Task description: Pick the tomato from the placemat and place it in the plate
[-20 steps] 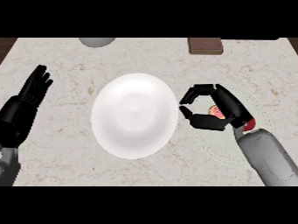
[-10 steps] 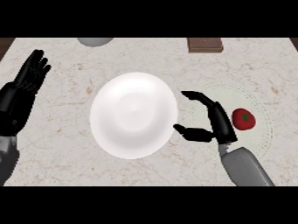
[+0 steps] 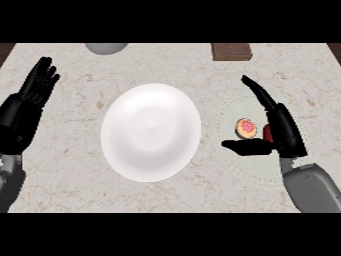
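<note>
1. Risk of knocking the tomato (image 3: 246, 127) away: right robot hand (image 3: 276, 122) stands edge-on just beside it, fingers straight and released, thumb stretched out below; closing off-centre could roll the fruit across the placemat (image 3: 236, 107) rather than trap it
2. Risk of a poor grip: tomato partly hidden behind the palm, a red patch showing at the hand's far side, so seating between fingers and thumb hard to judge
3. Risk at transfer, judged ahead: plate (image 3: 151, 131) sits just left of the placemat, rim near the fruit; a low carry could clip that rim and shift the plate on the tabletop (image 3: 77, 180)
4. Left robot hand (image 3: 33, 97) resting open near the left edge, fingers up, well apart from everything; no threat from there
5. Tomato small, round, red, with a separate pale pinkish, speckled biscuit just left of it; lying on the placemat, not yet lifted, nothing yet in the plate
</note>
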